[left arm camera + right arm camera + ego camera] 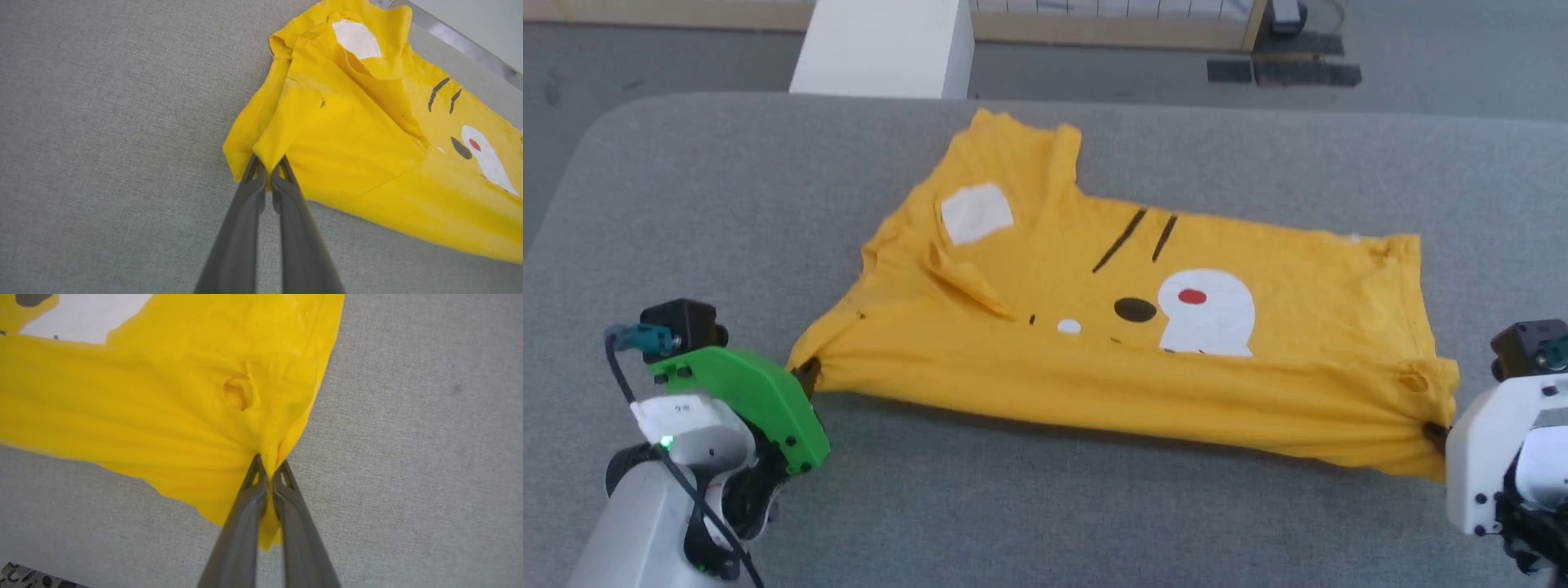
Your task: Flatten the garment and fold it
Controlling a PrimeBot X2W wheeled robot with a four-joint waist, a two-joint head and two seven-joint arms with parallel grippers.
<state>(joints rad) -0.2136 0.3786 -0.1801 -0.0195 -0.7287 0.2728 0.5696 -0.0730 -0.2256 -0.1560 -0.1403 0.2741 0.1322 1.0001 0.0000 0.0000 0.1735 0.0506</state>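
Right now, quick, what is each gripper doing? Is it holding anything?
Left gripper: shut, pinching one end of the yellow t-shirt.
Right gripper: shut, pinching the t-shirt's other end.

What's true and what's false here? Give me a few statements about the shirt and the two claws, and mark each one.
1. The left claw is shut on a corner of the garment. True.
2. The right claw hangs open above the cloth. False: it is shut on the garment's edge.
3. The garment lies on a grey table. True.
4. The garment is folded into a neat square. False: it is spread out and creased, stretched between the two claws.
5. The printed side faces up, showing a red dot. True.
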